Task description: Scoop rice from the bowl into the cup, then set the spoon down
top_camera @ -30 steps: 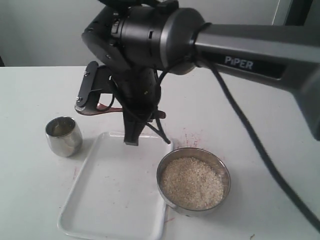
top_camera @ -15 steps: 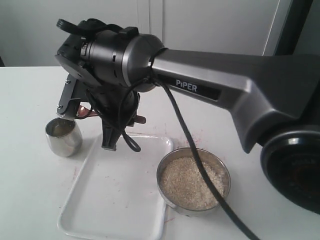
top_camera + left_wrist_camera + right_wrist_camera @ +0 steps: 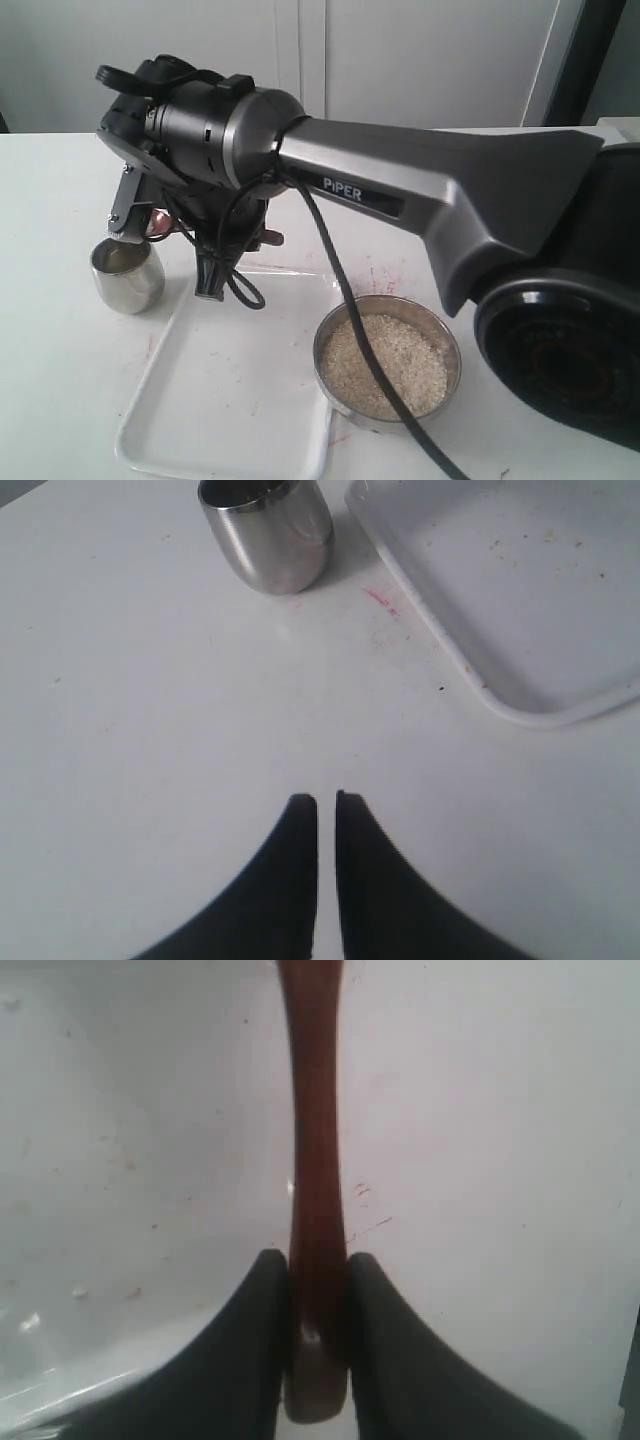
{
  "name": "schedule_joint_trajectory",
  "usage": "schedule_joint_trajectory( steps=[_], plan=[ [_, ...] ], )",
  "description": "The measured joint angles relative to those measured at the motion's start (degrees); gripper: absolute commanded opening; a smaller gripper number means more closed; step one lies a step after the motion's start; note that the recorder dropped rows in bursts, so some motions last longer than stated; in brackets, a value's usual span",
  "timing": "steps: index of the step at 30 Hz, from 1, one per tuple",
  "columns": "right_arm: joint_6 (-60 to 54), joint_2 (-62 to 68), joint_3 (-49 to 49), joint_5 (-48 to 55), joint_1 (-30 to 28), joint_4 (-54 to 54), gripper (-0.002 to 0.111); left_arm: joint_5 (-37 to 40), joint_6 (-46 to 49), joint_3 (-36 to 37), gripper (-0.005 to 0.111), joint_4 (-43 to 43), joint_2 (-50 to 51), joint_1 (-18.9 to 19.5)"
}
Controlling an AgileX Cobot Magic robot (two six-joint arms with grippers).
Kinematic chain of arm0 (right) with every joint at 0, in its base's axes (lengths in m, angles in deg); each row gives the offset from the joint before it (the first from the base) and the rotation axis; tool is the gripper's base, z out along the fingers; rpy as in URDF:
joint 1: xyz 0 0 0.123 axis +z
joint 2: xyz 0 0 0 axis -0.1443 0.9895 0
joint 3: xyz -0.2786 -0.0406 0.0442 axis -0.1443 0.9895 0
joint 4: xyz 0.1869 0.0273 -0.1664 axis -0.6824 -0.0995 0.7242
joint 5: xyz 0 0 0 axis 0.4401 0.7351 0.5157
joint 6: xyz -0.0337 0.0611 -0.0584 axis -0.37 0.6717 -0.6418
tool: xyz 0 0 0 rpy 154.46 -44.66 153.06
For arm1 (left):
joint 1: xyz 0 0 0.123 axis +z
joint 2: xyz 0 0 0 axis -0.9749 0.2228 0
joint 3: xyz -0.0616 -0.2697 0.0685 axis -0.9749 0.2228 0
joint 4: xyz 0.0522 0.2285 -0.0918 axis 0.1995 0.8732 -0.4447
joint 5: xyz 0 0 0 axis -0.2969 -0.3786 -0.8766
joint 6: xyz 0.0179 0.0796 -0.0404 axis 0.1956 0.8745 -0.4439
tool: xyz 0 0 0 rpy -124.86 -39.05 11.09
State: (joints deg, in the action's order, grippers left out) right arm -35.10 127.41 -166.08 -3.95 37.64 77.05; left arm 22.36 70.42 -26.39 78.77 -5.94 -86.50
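We note the right pincer (image 3: 318,1260) clamped on the spoon (image 3: 315,1110) handle, the spoon's tip just above the cup (image 3: 127,272) at left of the exterior view. Whether it carries a load we cannot tell. Left pincer (image 3: 326,810) nearly closed, empty, over the counter (image 3: 150,730). Rice (image 3: 385,365) fills the bowl (image 3: 385,298), lower right. Advice: centre over the cup's mouth, roll slowly.

A white worktop (image 3: 60,180) fills the foreground, matte and evenly lit, with faint reddish smudges (image 3: 385,275) near its middle. Behind it stand pale grey-white wall panels (image 3: 430,60) split by thin vertical seams (image 3: 300,40). A dark upright post (image 3: 575,60) rises at the far right.
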Motion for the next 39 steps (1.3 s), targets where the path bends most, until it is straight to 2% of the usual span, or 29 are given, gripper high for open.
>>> schedule_joint_trajectory(
  steps=[24, 32, 39],
  plan=[
    [3.26, 2.49, 0.0, -10.94, 3.72, 14.71, 0.0, 0.0, 0.0, 0.0, 0.014, 0.0, 0.0, 0.0],
    [0.27, 3.16, -0.14, -11.64, 4.68, 22.77, 0.0, 0.0, 0.0, 0.0, 0.014, 0.0, 0.0, 0.0],
    [0.16, 3.16, -0.14, -10.54, 4.68, 25.09, 0.0, 0.0, 0.0, 0.0, 0.014, 0.0, 0.0, 0.0]
  ],
)
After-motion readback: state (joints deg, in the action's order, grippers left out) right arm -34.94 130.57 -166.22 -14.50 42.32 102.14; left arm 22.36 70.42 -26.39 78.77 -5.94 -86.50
